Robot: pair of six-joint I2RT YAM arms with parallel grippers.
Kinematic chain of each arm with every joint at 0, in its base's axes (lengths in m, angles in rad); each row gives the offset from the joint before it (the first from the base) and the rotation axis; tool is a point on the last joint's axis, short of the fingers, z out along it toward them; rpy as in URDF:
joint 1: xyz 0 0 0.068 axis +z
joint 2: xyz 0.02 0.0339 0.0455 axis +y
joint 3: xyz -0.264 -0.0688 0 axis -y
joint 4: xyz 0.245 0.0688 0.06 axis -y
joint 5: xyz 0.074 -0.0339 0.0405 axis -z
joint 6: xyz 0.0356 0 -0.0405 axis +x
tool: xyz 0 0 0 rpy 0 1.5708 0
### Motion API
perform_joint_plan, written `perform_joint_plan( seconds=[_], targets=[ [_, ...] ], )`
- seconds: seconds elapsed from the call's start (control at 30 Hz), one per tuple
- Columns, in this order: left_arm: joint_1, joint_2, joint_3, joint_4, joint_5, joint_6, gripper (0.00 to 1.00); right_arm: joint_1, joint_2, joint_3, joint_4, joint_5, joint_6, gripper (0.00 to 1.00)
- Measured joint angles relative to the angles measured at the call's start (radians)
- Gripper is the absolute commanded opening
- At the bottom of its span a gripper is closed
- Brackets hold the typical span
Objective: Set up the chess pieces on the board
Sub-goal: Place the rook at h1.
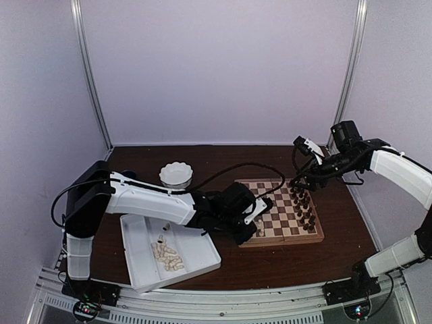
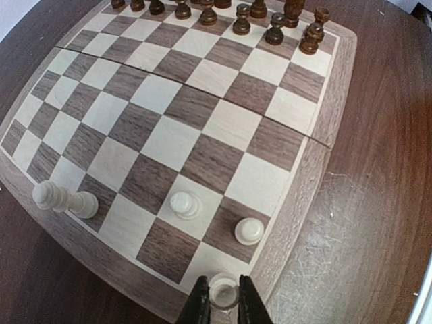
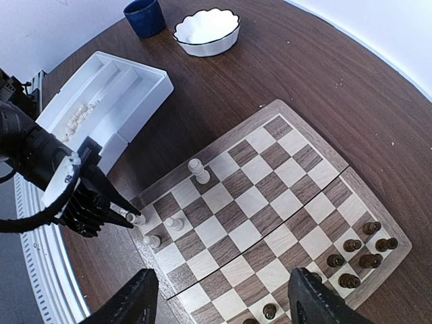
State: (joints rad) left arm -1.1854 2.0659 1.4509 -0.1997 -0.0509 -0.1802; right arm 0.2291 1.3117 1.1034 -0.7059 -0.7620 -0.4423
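Most cream wooden chessmen [image 1: 167,255] lay in the white plastic tray [image 1: 199,248] overhead, dark turned chessmen [image 1: 305,206] lining the right edge of the checked wooden board [image 1: 283,216] — seemingly about half done. Left wrist: left gripper [image 2: 223,298] pinched shut on a smooth cream rook [image 2: 224,290] at the board's corner. Right wrist: right gripper [image 3: 229,307] gaped wide, empty.

Tray [image 1: 137,258] left of board [image 1: 278,210] — bowl [image 1: 176,175] behind.

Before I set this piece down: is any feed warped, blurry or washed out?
Left wrist: strong fisheye bends the board edges, yet the cream piece in the left pincer reads clearly. Right wrist: board crisp, the open right pincer itself blurred at the bottom edge. Top external: soft even light, no glare, but the dark pieces merge into a clump.
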Motion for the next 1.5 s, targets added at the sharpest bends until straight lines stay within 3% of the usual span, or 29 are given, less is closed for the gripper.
perform_joint_plan(
  seconds=[0.47, 1.23, 1.37, 1.5],
  targets=[
    [0.006, 0.022, 0.005, -0.01, 0.001, -0.01, 0.12, 0.0, 0.0, 0.0, 0.0, 0.0, 0.0, 0.7],
    [0.008, 0.018, 0.005, -0.023, -0.018, -0.021, 0.4, 0.0, 0.0, 0.0, 0.0, 0.0, 0.0, 0.7],
    [0.008, -0.056, -0.014, -0.089, -0.043, -0.021, 0.42, 0.0, 0.0, 0.0, -0.002, 0.0, -0.006, 0.68],
    [0.013, -0.258, -0.084, -0.181, -0.108, -0.048, 0.39, 0.0, 0.0, 0.011, -0.026, -0.001, -0.023, 0.65]
  ],
)
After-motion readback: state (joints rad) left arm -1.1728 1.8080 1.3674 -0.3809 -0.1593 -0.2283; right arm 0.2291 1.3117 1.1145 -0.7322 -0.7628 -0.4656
